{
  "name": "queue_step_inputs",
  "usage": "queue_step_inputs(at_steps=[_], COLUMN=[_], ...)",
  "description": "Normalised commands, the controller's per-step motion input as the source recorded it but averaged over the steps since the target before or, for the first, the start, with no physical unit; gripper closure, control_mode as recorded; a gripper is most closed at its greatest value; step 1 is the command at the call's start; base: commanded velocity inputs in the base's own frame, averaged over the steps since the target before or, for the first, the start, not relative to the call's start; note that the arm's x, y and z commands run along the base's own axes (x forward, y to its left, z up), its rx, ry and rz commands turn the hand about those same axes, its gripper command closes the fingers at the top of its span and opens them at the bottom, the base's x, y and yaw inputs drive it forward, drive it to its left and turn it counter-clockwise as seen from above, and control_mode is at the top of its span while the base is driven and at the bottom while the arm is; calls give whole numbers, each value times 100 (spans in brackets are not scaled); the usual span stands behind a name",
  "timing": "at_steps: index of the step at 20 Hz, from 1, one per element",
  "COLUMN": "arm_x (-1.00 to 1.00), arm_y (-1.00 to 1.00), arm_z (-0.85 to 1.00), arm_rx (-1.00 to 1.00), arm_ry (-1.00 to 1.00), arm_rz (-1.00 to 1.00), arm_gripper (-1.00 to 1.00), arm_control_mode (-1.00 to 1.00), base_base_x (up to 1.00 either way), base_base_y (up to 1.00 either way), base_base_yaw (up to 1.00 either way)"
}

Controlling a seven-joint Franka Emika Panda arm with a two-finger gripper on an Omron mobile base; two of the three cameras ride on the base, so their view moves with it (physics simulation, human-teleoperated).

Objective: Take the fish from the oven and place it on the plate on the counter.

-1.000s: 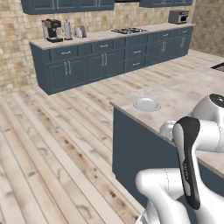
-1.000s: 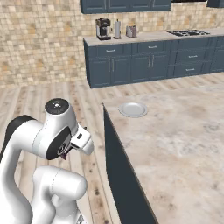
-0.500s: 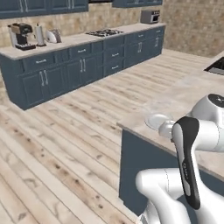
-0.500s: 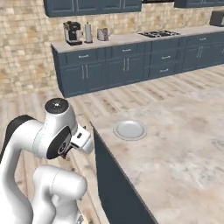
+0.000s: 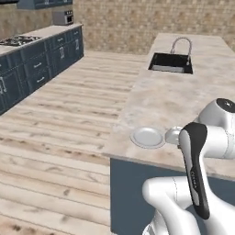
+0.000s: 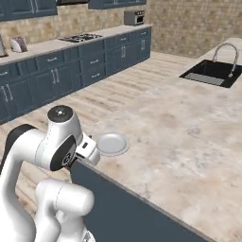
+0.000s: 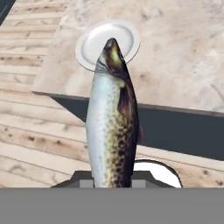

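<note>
Hand view: hand [image 7: 112, 183] at bottom centre, fingers pinching the fish [image 7: 112, 118], which sticks up the middle of frame, its head overlapping the plate [image 7: 92, 41] in the picture. Plate sits near the desk [image 7: 183, 65] corner, upper centre. Base views: sink [image 5: 170, 63] and faucet [image 5: 181, 45] far up the desk.

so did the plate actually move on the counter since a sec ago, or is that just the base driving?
No. The plate sits by the same corner of the counter in every frame; the whole scene swung, cabinets included, so the base drove and the camera moved.
</note>
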Motion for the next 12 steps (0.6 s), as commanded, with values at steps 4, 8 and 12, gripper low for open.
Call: queue_step_inputs(at_steps=[4, 8, 12], arm_x=[0, 0, 0], arm_y=[0, 0, 0], arm_z=[0, 0, 0], arm_rx=[0, 0, 0], arm_ry=[0, 0, 0], arm_rz=[0, 0, 0], arm_gripper=[100, 100, 100], arm_control_mode=[100, 100, 100], base_base_x=[59, 90, 85], base_base_y=[50, 64, 45], base_base_yaw=[-70, -63, -43])
